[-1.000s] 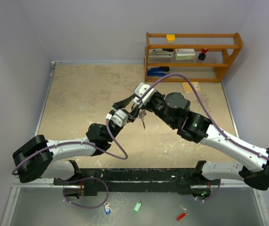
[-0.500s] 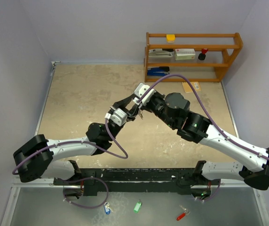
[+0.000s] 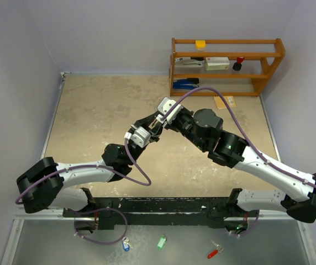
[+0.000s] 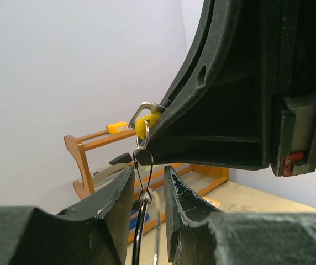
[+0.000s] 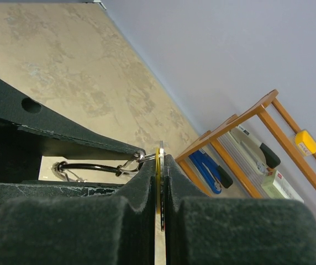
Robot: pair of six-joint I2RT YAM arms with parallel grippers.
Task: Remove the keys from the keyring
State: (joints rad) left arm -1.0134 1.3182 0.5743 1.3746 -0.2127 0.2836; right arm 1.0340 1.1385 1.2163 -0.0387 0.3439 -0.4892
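Note:
My two grippers meet above the middle of the table. My right gripper (image 3: 162,120) (image 5: 160,160) is shut on the yellow-headed key (image 5: 157,171) (image 4: 142,127), with a flat silver piece pressed beside it. A small wire clip (image 4: 143,165) links that key to the keyring (image 4: 138,232) (image 5: 89,165), which looks dark and runs edge-on between my left gripper's (image 3: 151,127) (image 4: 148,174) fingers. These fingers stand close on either side of the ring, which lies against the left one. Another silver key shows dimly beyond them. The black-headed key is hidden.
A wooden shelf (image 3: 227,66) (image 5: 241,127) with a stapler, boxes and a yellow block stands at the back right. An orange card (image 3: 225,101) lies before it. Blue (image 3: 126,245), green (image 3: 161,242) and red (image 3: 214,253) keys lie on the front ledge.
A second ago keys hung visibly below the two grippers. They have swung up out of sight between them. My left gripper has closed slightly.

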